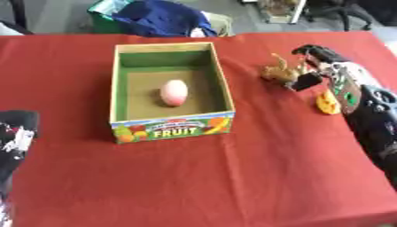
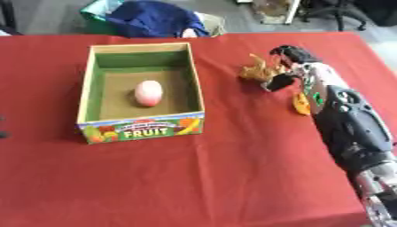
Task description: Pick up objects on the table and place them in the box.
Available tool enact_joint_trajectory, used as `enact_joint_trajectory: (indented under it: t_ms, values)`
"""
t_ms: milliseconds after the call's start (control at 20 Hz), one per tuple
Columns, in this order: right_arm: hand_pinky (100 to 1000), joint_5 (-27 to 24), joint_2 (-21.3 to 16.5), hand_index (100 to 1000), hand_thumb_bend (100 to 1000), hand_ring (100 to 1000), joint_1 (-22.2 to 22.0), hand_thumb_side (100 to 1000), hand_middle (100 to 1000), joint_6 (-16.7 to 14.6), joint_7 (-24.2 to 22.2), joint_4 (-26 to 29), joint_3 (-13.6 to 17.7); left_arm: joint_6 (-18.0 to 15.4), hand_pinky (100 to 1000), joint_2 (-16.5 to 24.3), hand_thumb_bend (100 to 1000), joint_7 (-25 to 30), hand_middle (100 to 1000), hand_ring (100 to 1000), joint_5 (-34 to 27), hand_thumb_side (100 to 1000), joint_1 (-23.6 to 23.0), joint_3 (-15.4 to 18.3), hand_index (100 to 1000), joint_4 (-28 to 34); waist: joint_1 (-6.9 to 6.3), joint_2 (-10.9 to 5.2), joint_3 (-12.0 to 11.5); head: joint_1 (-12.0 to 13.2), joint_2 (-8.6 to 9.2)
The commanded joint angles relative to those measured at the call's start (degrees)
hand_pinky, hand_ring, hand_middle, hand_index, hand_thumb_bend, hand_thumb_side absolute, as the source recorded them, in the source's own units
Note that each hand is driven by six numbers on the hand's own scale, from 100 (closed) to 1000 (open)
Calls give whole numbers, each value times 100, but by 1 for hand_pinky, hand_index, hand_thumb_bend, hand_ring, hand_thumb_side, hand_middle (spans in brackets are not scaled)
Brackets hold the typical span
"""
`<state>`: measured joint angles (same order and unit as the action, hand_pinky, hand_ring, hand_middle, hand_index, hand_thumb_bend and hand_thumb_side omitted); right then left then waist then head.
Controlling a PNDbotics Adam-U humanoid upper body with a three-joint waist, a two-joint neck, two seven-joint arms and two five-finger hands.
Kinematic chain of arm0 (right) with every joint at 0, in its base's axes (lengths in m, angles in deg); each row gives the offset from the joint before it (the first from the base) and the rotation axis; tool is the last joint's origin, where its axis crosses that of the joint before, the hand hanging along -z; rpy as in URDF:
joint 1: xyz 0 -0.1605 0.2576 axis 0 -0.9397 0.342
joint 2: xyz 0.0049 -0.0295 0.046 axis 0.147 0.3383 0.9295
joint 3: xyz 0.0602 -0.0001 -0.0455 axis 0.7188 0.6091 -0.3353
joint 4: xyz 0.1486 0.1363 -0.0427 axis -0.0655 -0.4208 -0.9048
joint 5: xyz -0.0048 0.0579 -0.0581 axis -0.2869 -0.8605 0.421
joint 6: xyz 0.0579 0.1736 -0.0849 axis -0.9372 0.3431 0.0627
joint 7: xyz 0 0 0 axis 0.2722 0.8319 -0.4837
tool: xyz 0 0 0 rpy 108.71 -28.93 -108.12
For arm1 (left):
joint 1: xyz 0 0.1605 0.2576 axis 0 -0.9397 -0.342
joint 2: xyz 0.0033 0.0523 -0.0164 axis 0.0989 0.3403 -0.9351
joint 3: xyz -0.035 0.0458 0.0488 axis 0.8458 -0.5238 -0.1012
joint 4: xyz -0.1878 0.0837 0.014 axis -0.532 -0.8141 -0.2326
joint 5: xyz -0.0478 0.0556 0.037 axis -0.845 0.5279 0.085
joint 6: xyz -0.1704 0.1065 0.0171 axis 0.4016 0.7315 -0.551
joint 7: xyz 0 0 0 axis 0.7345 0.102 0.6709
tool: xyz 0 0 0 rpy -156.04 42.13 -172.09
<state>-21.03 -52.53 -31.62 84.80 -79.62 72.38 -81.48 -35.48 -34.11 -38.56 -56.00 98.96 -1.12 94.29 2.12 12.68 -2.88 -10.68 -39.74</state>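
An open cardboard box (image 1: pixel 172 127) with "FRUIT" on its front stands left of the middle of the red table. A pink and white egg-shaped thing (image 1: pixel 173 92) lies on its floor. To the right of the box lies a brown knobbly thing (image 2: pixel 256 70). My right hand (image 2: pixel 305 71) is right beside it, fingers arched over its far side and thumb below, not closed round it. A yellow thing (image 2: pixel 301 104) lies by my right forearm, partly hidden. My left hand (image 1: pixel 15 131) hovers at the lower left edge.
The red cloth (image 1: pixel 194 177) covers the whole table, with wide bare room in front of the box. Beyond the far edge are a blue cloth (image 1: pixel 159 17) on a green bin and a chair base (image 2: pixel 341 13). My right forearm (image 2: pixel 349 128) lies along the table's right side.
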Motion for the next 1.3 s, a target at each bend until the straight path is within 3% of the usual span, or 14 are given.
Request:
enact_joint_trajectory:
  t_ms: [50,350,650,850,1050,1300]
  values:
    - [907,251,-72,953,444,943,179,313,933,93,203,-84,34,17,554,96,550,-3,515,690,-9,423,67,26,621,100,-23,-105,-12,5,39]
    - [834,450,16,880,358,867,281,312,842,344,926,-335,90,28,554,89,550,1,515,690,-14,423,77,23,621,106,-54,-104,-17,1,49]
    - [687,413,72,649,218,625,286,307,563,321,1052,-460,66,31,554,85,550,3,515,690,-13,423,80,23,621,110,-63,-108,-13,-9,54]
    - [565,357,78,516,116,477,261,280,431,334,1124,-441,79,33,555,84,550,1,515,690,-15,423,76,23,622,112,-62,-109,-11,-8,52]
    - [505,180,52,466,100,416,247,228,367,384,1583,-251,134,32,555,87,550,-2,515,690,-12,423,75,27,622,113,-58,-111,-5,-2,54]
    - [488,-140,-20,450,100,401,275,189,356,337,1909,251,94,29,555,89,550,-4,515,690,-10,423,71,26,622,111,-42,-117,3,6,54]
